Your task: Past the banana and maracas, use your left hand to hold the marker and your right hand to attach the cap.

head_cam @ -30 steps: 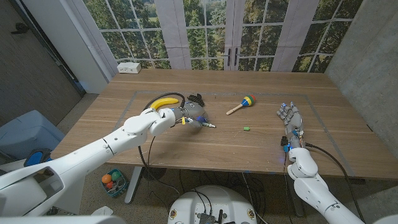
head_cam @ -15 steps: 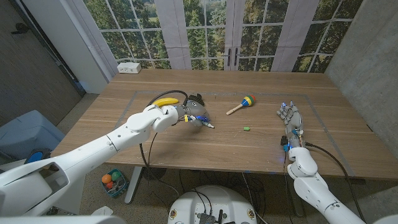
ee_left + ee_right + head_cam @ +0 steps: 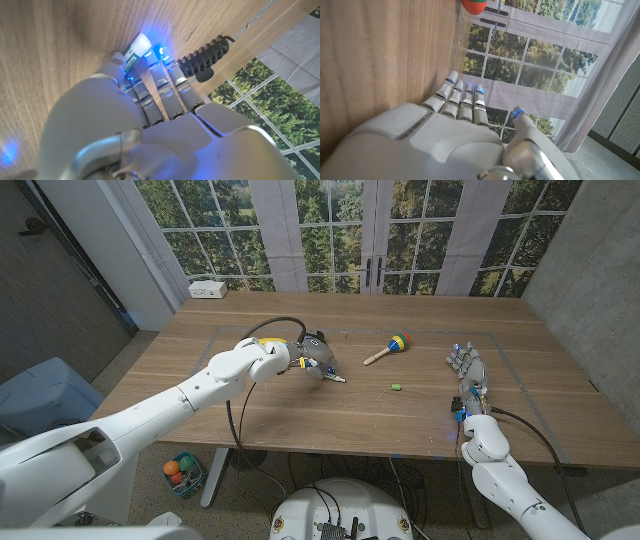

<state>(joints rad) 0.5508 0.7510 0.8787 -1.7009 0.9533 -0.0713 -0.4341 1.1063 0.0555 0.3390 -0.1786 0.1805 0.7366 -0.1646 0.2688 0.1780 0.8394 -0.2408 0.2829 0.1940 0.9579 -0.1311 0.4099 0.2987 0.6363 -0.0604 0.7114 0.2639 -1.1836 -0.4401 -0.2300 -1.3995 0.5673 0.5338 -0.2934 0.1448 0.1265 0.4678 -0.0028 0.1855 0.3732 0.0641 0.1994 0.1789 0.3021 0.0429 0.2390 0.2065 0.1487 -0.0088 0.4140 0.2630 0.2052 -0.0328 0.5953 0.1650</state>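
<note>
Fingers of the left hand (image 3: 313,361) curl down over the marker (image 3: 136,47) on the wooden table (image 3: 300,415), though a firm grip cannot be confirmed. Right of it lie the maraca (image 3: 388,347) and the small green cap (image 3: 396,387). At far right, the right hand (image 3: 469,375) rests open, holding nothing.

Likely a lab or test room, wooden bench (image 3: 300,410) with taped outline, bare concrete wall (image 3: 590,270), curtain printed with tall paned windows (image 3: 330,230) and trees, small white box (image 3: 208,288) on the table
</note>
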